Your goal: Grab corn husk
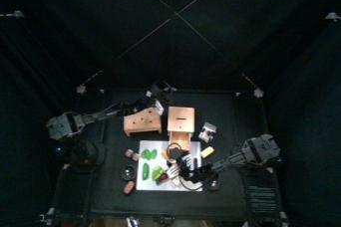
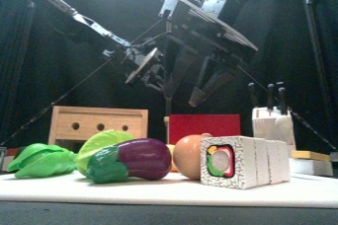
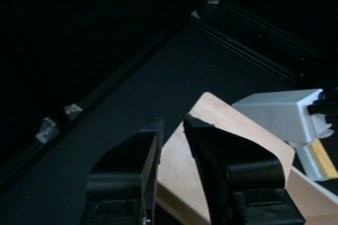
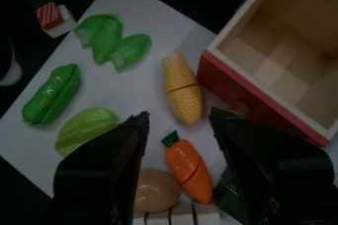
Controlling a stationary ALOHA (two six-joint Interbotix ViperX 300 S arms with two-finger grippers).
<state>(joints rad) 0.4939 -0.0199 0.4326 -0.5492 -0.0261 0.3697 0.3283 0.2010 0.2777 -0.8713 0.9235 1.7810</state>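
The corn husk (image 4: 114, 39) lies as two light green leaf pieces on the white board (image 4: 145, 12), beyond the yellow corn cob (image 4: 183, 89). My right gripper (image 4: 185, 135) hangs open above the board, over the cob's near end and an orange carrot (image 4: 188, 167), and holds nothing. It also shows in the top view (image 1: 197, 171) and the front view (image 2: 196, 86). My left gripper (image 3: 172, 155) rests apart at the table's back (image 1: 163, 90), jaws open and empty, beside the wooden box (image 3: 244, 140).
A red open box (image 4: 284, 46) stands right of the cob. Two darker green vegetables (image 4: 53, 93) (image 4: 85, 128), a sushi piece (image 4: 46, 0) and a tan egg shape (image 4: 156, 189) lie around. In front stands an eggplant (image 2: 132, 158) and at the back a knife block (image 2: 274, 120).
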